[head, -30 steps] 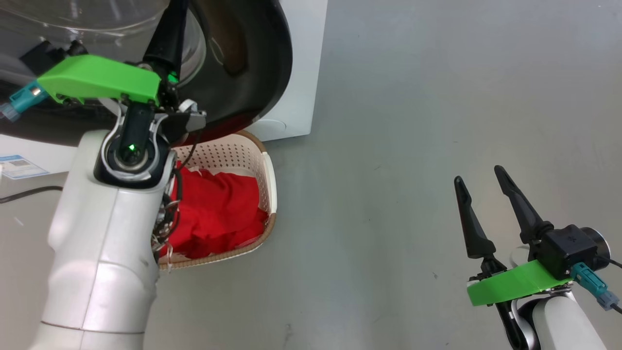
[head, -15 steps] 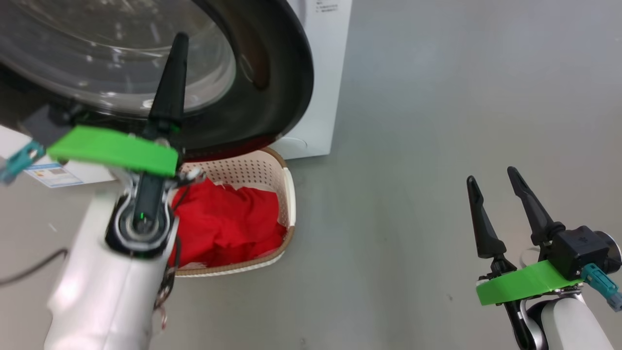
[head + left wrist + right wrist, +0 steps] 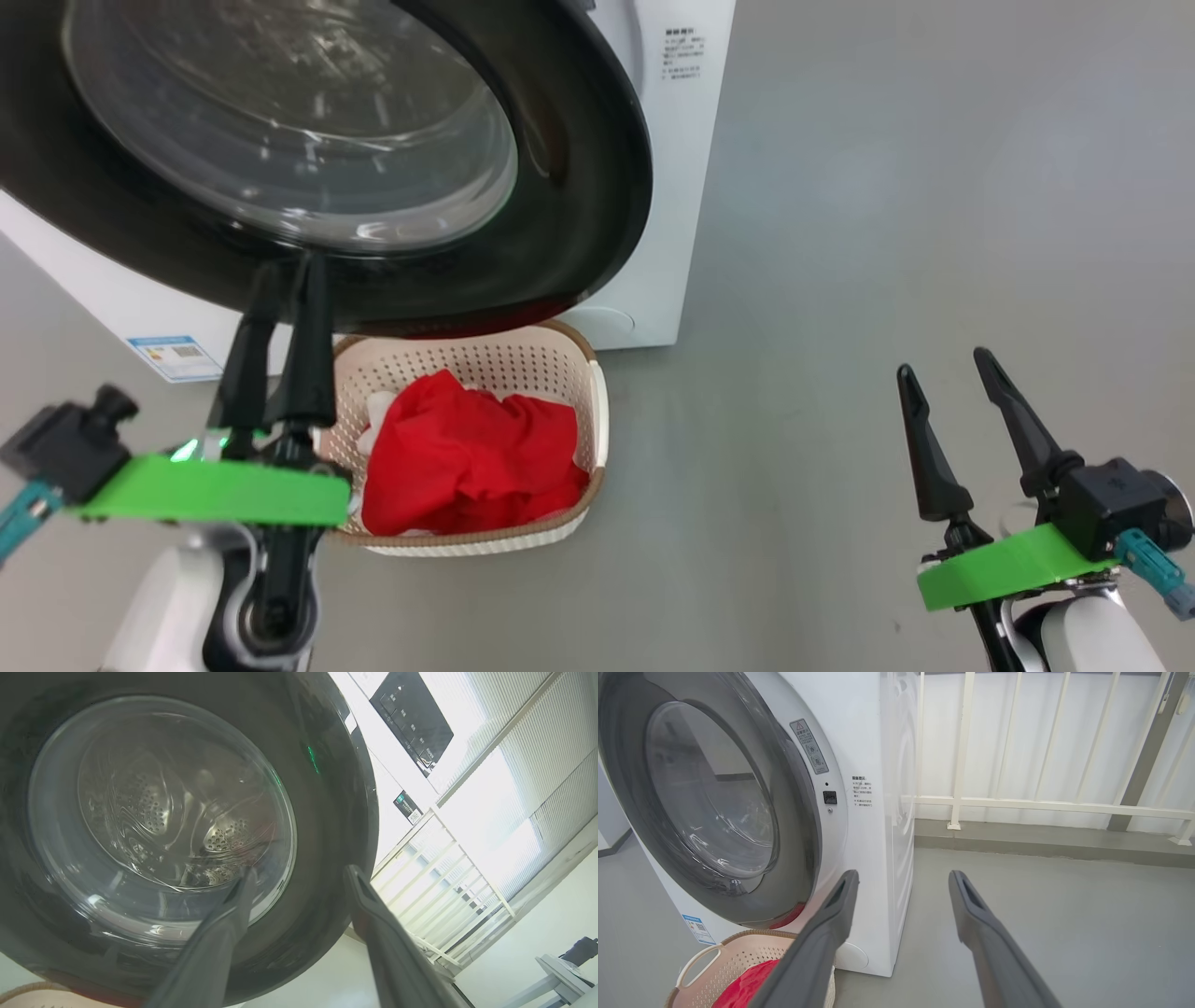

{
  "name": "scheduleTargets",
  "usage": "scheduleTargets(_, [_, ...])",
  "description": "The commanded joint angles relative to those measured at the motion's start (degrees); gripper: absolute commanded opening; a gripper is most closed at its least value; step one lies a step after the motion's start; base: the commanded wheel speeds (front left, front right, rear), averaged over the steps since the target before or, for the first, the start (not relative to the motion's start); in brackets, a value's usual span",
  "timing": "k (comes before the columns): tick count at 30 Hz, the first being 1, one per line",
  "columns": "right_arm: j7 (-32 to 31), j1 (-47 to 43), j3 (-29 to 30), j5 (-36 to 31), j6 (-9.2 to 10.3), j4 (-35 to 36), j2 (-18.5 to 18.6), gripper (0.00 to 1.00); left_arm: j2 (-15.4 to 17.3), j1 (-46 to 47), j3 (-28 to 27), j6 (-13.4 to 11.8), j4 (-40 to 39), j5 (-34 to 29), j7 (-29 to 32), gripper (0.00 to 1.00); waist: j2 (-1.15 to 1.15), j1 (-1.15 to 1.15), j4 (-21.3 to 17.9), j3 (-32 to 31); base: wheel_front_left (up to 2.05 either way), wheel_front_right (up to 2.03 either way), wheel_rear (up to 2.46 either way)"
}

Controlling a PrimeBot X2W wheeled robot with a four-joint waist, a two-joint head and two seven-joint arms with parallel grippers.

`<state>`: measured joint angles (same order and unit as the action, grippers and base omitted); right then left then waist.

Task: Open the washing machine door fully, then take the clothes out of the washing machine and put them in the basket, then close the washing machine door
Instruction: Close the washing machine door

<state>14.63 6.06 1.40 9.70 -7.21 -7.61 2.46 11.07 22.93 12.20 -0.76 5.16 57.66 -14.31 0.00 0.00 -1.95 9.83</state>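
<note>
Down comes the left arm! A second ago its pale forearm stood tall in front of the basket, with the gripper up against the door. Now, in the head view, the left gripper [image 3: 289,266] sits low at the lower left, its tips pointing up at the bottom rim of the washing machine door [image 3: 579,187]. The head camera has swung as well, so more of the washing machine [image 3: 681,140] shows. From here the two left fingers nearly overlap, so their gap is hard to read. The basket [image 3: 597,420] stands on the floor [image 3: 887,187] just under the door, with the clothes [image 3: 467,457] heaped red inside it. The right gripper [image 3: 943,364] holds the same pose low at the lower right, well clear, fingers apart.

Over to the left wrist view: the left gripper [image 3: 300,870] has its fingers plainly spread, with nothing between them, aimed at the door [image 3: 327,812]. The steel drum shimmers through the glass. Whether the tips touch the door I cannot tell.

Right wrist view now: the right gripper [image 3: 903,875] is also spread and empty. The door [image 3: 798,812] stands open, swung out from the machine's front. The basket [image 3: 698,961] is cut off at the bottom edge, and one finger hides part of the clothes [image 3: 747,984].
</note>
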Motion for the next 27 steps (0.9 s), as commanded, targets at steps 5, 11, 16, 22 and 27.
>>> scheduleTargets(5, [0.4, -0.7, -0.7, 1.2, -0.28, 1.6, 0.4, 1.0, 0.7, -5.8, -5.7, -1.7, -8.0, -11.9, -0.7, 1.0, 0.0, 0.0, 0.9, -2.9, 0.0, 0.0, 0.0])
scheduleTargets(11, [0.4, -2.1, -0.6, 1.3, -0.28, 1.6, 0.4, 1.0, 0.9, -12.6, -6.5, -2.8, -10.2, -23.1, -0.7, 1.0, 0.0, 0.0, 0.8, -5.8, 0.0, 0.0, 0.0])
scheduleTargets(16, [0.4, -3.5, -0.3, 1.1, -0.28, 1.7, 0.4, 1.0, 1.2, -17.0, -6.7, -3.3, -10.1, -30.0, -0.7, 1.0, 0.0, 0.0, 0.6, -7.8, 0.0, 0.0, 0.0])
scheduleTargets(22, [0.4, -5.2, -0.2, 0.6, -0.28, 2.2, 0.4, 1.0, 1.6, -21.4, -7.2, -4.0, -9.9, -35.1, -0.7, 1.0, 0.0, 0.0, 0.3, -9.6, 0.0, 0.0, 0.0])
scheduleTargets(27, [0.4, -6.0, -0.2, 0.1, -0.28, 2.8, 0.4, 1.0, 1.7, -24.4, -7.5, -4.4, -9.7, -38.1, -0.7, 1.0, 0.0, 0.0, 0.2, -10.2, 0.0, 0.0, 0.0])
